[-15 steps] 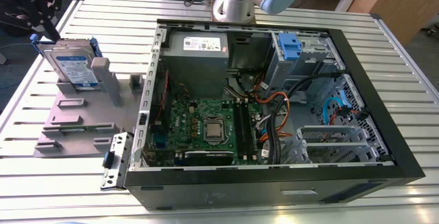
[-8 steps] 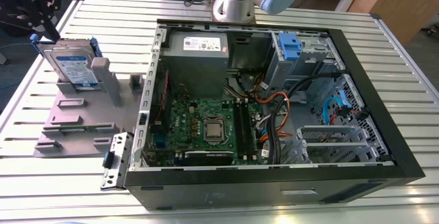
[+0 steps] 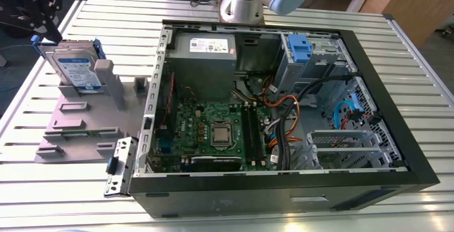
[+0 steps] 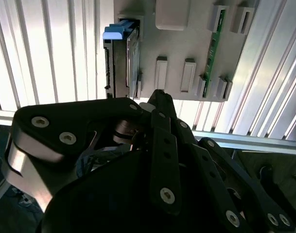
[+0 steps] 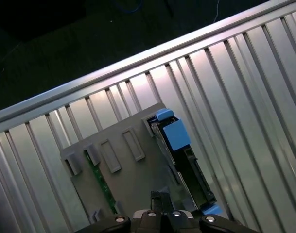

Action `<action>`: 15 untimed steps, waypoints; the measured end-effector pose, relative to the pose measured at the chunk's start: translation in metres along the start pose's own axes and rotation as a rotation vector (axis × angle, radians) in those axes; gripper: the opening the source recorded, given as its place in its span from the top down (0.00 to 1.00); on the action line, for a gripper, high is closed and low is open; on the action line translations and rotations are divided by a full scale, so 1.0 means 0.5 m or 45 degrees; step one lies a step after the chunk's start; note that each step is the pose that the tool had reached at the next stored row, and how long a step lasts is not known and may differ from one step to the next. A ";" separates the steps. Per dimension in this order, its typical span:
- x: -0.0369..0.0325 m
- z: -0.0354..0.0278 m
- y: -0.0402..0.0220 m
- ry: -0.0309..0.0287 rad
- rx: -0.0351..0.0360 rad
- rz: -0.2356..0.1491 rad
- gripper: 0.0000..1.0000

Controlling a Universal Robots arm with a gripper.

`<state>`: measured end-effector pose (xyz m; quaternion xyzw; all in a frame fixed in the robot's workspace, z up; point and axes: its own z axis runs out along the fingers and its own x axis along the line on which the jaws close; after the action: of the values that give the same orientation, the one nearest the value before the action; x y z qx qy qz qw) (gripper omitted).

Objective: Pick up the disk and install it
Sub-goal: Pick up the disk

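Disk (image 3: pixel 76 71) stands on edge in a corner slot of the grey fixture (image 3: pixel 85 117) on the bench (image 3: pixel 42 189), untouched. Gripper (image 4: pixel 158 93) hangs above the fixture, near the disk but apart from it, fingers pressed together, holding nothing. Open PC case (image 3: pixel 248 195) sits just beside the fixture.

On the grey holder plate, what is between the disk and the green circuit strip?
In the second wrist view, two small grey blocks stand between the disk and the green circuit strip.
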<state>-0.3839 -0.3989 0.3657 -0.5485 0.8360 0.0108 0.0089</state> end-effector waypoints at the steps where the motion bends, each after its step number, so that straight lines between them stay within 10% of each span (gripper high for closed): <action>1: 0.000 0.000 0.000 0.0001 -0.0001 -0.006 0.89; 15: 0.000 0.000 0.000 0.0013 -0.0019 -0.080 0.89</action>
<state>-0.3838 -0.3989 0.3657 -0.5745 0.8184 0.0109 0.0084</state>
